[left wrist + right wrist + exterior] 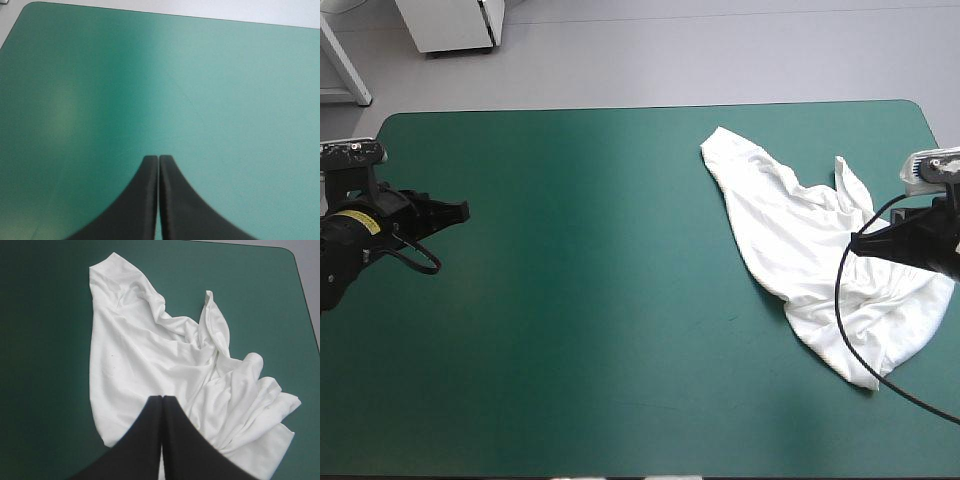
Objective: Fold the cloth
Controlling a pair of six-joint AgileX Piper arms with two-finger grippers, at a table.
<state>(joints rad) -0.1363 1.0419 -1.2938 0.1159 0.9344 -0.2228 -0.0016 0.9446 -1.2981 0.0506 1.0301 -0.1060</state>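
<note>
One white T-shirt lies crumpled on the teal-green desk. It is not yet spread: one end runs out fairly flat, while the other is bunched in overlapping folds, with a narrow flap standing up from its middle. The desk's right edge runs just beside the T-shirt and the left edge is well apart from it.

The right tool hangs over the T-shirt's bunched part, its two black fingers pressed together in a point with nothing between them. The tips do not touch the fabric; they are well above it. The left tool is well apart from the T-shirt, likewise closed and empty, with only bare cover ahead of it.

The likeliest slip is a pinch into the bunched folds, which would catch several layers at once and lift the T-shirt twisted instead of open. A pull toward the nearby edge could drag fabric off the desk. A lone grasp by the right tool would leave the flat end trailing, because the left tool has far to travel.

Count: one T-shirt, two tools, one desk
</note>
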